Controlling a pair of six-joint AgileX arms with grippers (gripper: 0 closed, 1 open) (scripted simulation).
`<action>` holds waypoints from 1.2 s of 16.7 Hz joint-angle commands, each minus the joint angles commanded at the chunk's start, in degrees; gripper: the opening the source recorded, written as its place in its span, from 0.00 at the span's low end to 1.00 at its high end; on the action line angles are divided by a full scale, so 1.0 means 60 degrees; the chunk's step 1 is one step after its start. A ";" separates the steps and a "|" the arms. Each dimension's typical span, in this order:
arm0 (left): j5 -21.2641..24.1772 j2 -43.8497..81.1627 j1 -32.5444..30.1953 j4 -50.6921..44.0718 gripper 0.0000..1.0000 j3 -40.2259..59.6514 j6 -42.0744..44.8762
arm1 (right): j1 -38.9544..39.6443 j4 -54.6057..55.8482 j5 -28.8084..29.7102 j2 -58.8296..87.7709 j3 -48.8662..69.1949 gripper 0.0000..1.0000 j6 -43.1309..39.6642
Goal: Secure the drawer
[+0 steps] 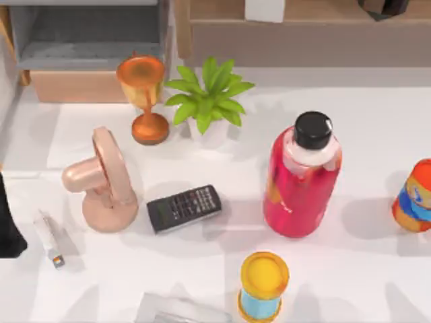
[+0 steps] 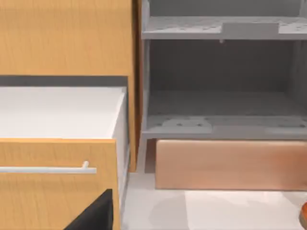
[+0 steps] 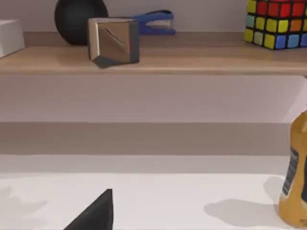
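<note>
The left gripper (image 2: 93, 215) shows as a dark wedge low in the left wrist view, and whether it is apart or together cannot be told. The left arm (image 1: 8, 225) sits at the left edge of the table (image 1: 377, 134) in the top view. The drawer (image 2: 230, 165) lies ahead of this gripper and well apart from it, at the far left corner of the table. Its yellow-tan front panel faces the gripper, with the white inside open to view behind it. The drawer is part of an orange-brown cabinet (image 2: 62, 38) and has a bar handle (image 2: 45, 168). A copper goblet (image 1: 143, 97) stands just in front of the grey shelf unit to the right of the drawer, near the end farther from the left gripper, with a green plant (image 1: 209, 101) beside it. The right gripper (image 3: 93, 213) also shows as a dark wedge, its state impossible to tell. Ahead of it, well apart, runs the long brown shelf unit (image 3: 144, 60), which carries a black ball (image 3: 79, 19), a blue stapler (image 3: 156, 21) and a coloured puzzle cube (image 3: 276, 21)
</note>
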 joint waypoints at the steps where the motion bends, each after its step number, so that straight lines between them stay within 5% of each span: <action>1: 0.0000 0.0000 0.0000 0.0000 1.00 0.0000 0.0000 | 0.0000 0.0000 0.0000 0.0000 0.0000 1.00 0.0000; 5: -0.0490 0.0681 -0.0495 0.0320 1.00 0.0533 0.0014 | 0.0000 0.0000 0.0000 0.0000 0.0000 1.00 0.0000; 15: -0.3647 0.6307 -0.3684 0.2378 1.00 0.3968 0.0101 | 0.0000 0.0000 0.0000 0.0000 0.0000 1.00 0.0000; 20: -0.4231 0.7309 -0.4274 0.2759 1.00 0.4602 0.0118 | 0.0000 0.0000 0.0000 0.0000 0.0000 1.00 0.0000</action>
